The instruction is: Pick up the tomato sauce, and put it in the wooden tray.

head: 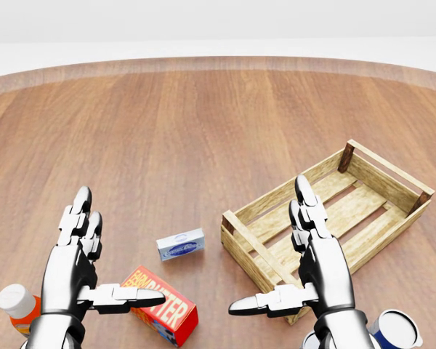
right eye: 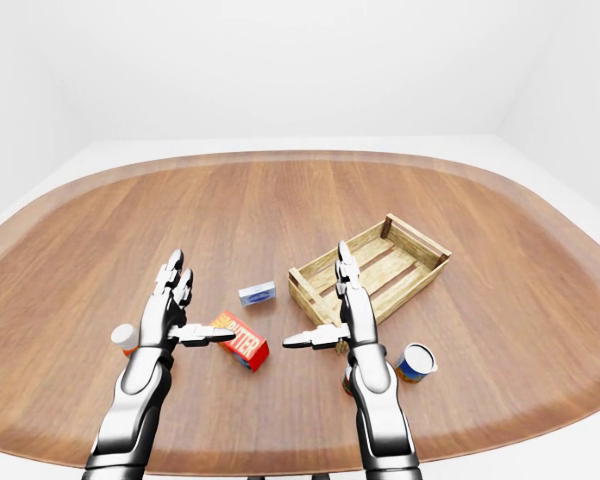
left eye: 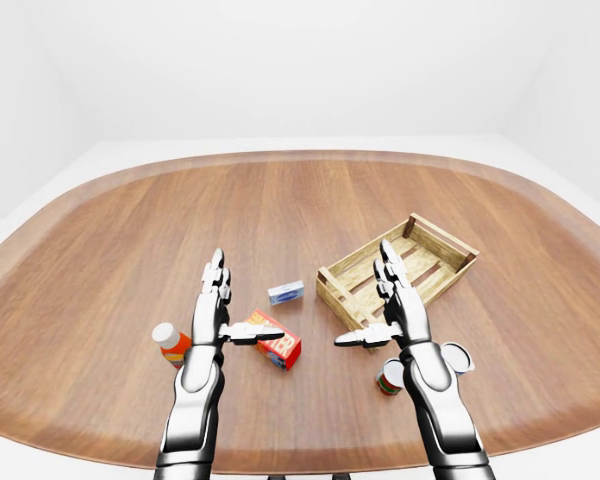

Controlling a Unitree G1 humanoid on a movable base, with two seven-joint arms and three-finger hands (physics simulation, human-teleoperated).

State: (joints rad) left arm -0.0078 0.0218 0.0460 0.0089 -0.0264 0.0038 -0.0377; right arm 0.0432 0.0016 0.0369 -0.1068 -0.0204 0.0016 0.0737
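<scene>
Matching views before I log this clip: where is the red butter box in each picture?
Left-eye view: butter box lower centre, right of the left hand.
Head view: bottom, left of centre.
Right-eye view: lower centre-left.
Shared landmark: the small blue-and-white box just above it, toward the tray.

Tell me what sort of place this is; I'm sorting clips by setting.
Probably a bare simulated test room, not a real kitchen: one wide oval wooden table amid plain white walls, set with only a wooden tray, a butter box, a small blue-and-white box, an orange bottle and a few cans.
</scene>
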